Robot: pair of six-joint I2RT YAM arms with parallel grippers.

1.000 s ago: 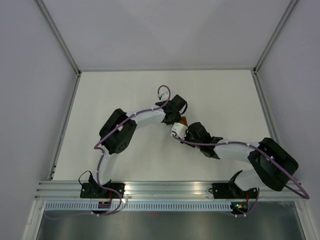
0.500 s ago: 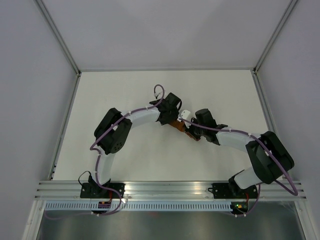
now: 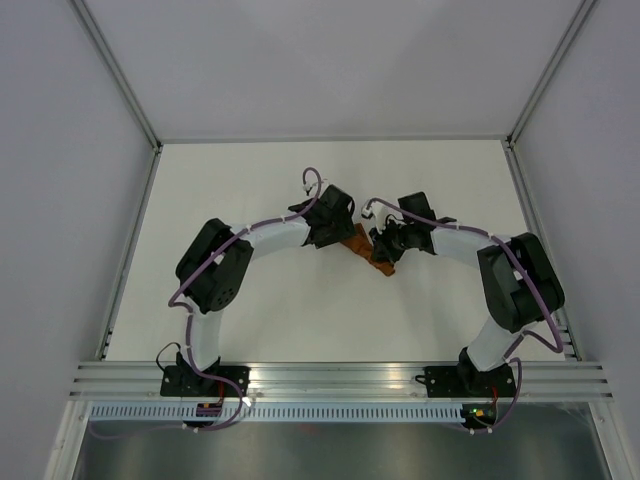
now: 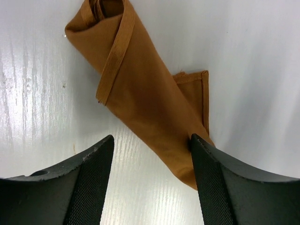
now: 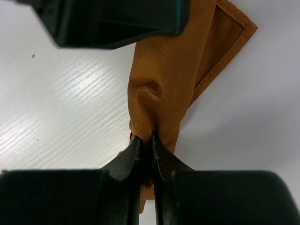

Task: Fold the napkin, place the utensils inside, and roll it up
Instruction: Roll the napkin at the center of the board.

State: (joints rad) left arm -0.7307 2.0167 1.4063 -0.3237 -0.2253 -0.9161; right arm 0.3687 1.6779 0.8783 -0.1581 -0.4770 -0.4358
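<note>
**Rolled napkin (image 3: 368, 247) on the table (image 3: 250, 180), between both grippers: right pinching, left spread.**

From the overhead camera I read the napkin as a narrow rust-orange roll lying diagonally near the middle of the white surface, with one arm reaching in from each side. The left gripper (image 4: 151, 140) had its fingers set wide apart. In its wrist view the roll ran diagonally between them, with a hemmed corner flap showing along one side. One fingertip sat at the roll's edge and the other stood over bare table. The right gripper (image 5: 151, 138) had its fingers pressed together on a puckered fold of cloth at the near end of the roll. The left gripper's dark body crossed the top of the right wrist view, above the roll.
</note>
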